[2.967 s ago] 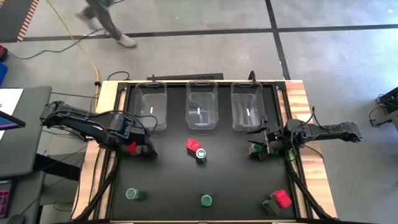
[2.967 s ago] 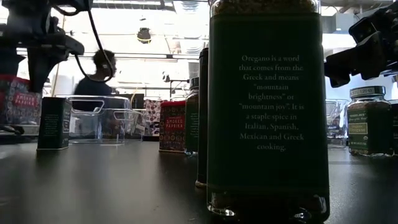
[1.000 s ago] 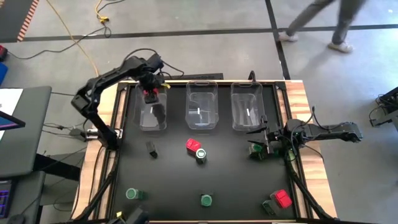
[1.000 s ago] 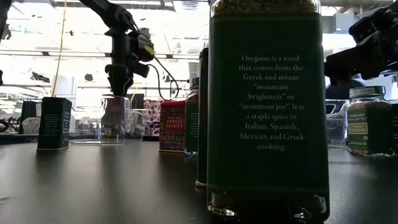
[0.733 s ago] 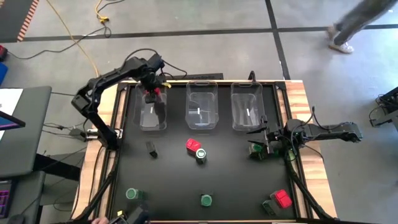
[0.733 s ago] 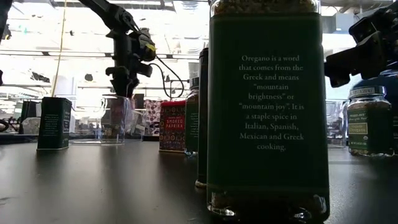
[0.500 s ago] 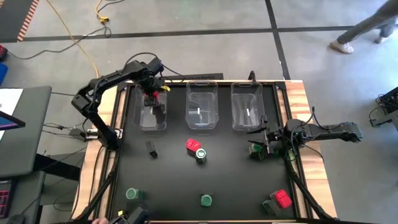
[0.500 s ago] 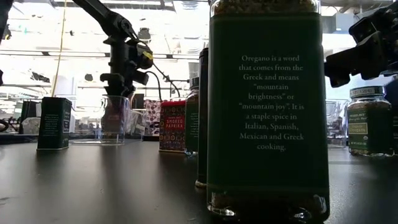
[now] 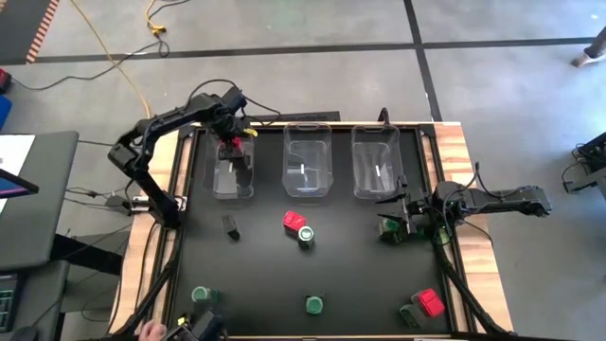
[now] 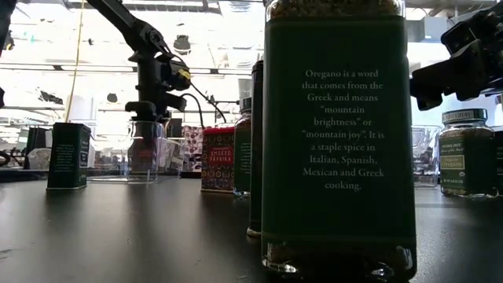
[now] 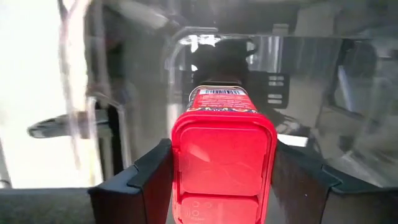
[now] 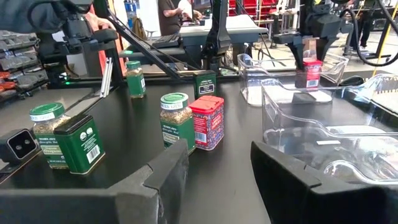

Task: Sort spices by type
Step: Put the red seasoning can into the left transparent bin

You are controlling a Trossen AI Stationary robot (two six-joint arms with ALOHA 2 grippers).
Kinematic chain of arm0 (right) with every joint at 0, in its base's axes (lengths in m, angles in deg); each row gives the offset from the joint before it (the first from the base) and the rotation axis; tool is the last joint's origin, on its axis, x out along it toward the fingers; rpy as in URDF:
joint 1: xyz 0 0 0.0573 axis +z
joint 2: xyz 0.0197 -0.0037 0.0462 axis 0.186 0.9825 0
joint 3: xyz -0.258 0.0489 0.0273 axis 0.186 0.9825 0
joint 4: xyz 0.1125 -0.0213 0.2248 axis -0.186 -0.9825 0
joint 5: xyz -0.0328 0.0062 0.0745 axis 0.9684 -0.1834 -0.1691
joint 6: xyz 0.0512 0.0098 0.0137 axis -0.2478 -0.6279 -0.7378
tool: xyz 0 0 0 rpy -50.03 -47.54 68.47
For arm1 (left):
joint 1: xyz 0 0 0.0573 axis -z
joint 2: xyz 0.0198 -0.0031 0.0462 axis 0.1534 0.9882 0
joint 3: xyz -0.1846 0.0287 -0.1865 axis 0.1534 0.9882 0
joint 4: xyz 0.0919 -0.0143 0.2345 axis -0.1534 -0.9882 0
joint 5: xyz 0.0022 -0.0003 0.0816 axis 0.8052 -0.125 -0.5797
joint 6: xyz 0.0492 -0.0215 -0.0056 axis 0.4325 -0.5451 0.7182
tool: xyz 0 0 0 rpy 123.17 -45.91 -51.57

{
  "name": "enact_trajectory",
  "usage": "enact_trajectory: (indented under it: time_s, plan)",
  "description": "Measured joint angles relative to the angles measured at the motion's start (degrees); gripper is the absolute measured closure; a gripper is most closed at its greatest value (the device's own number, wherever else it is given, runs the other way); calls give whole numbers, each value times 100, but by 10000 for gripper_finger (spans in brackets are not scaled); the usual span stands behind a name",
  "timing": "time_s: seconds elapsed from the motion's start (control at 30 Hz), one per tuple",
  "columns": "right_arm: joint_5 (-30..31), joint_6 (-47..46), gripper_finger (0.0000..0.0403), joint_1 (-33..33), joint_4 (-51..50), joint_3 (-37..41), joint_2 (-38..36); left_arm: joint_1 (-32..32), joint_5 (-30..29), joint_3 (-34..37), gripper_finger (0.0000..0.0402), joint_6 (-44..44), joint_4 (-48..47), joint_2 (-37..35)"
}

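Since three seconds ago the left arm has swung from the table's left edge up to the back row, and the left gripper (image 9: 231,150) now hangs over the left bin (image 9: 230,180), clamped on a red-topped tin (image 11: 222,160) whose body points down into the clear bin; the low view shows this gripper (image 10: 148,110) just above the bin's rim, lower than half a second ago. Near the front left corner stands a green-lidded jar (image 9: 201,295), and a dark tin (image 9: 230,225) sits alone in front of the left bin. At mid-table the middle bin (image 9: 308,170) has a second red tin (image 9: 294,221) in front of it, with a green jar (image 9: 306,235) touching that tin's corner; another green-lidded jar (image 9: 313,304) stands at the front edge, close to the low camera. To the right, the right bin (image 9: 377,169) holds no spice that can be seen. Right of that bin, the right gripper (image 9: 409,220) rests where it was at the table's right side, its fingers spread apart and holding nothing, with a green container (image 9: 391,228) just beside it. At the front right corner a red-topped container (image 9: 431,302) stands against a dark green one (image 9: 407,315).
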State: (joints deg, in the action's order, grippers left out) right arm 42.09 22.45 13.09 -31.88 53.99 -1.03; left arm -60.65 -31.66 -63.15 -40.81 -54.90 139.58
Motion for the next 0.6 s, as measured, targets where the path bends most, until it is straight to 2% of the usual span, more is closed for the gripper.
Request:
enact_trajectory:
  time_s: [0.3,0.6]
  plan:
    - [2,0,196,0,0,0,0,-29,2,0,171,395,28,0]
    - [0,-1,196,-1,0,0,1,-29,-8,0,169,63,134,0]
